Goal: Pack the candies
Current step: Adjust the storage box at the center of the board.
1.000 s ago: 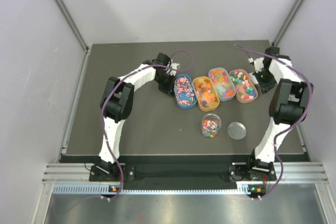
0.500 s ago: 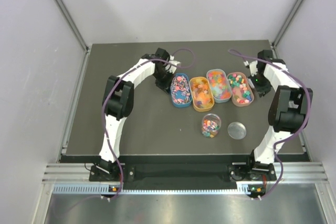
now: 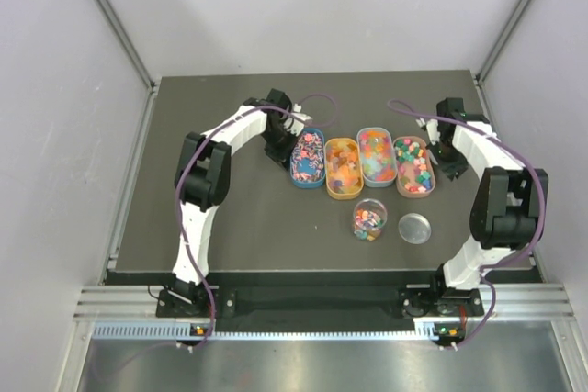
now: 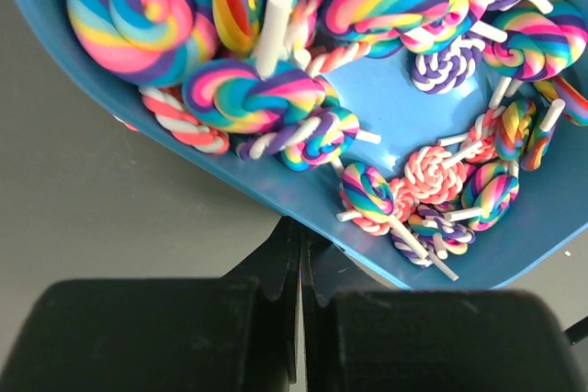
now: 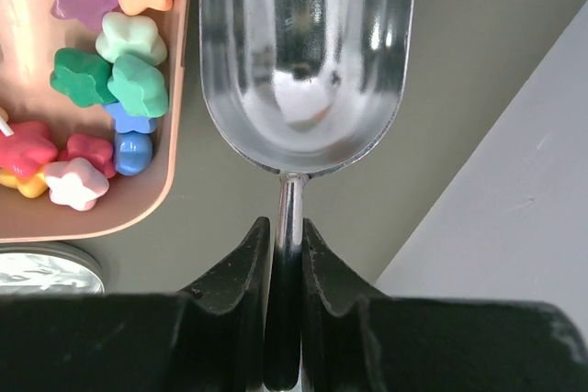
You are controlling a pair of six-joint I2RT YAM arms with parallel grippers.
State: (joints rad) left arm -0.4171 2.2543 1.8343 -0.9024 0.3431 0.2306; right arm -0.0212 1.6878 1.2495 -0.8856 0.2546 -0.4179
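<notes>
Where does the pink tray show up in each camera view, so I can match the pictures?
Top external: the pink tray is the rightmost of the four in the row.
Left wrist: not in it; only the blue tray shows.
Right wrist: along the left edge, beside the scoop.
Shared landmark: the silver lid, just nearer than the tray from above, at bottom left in the right wrist view.
</notes>
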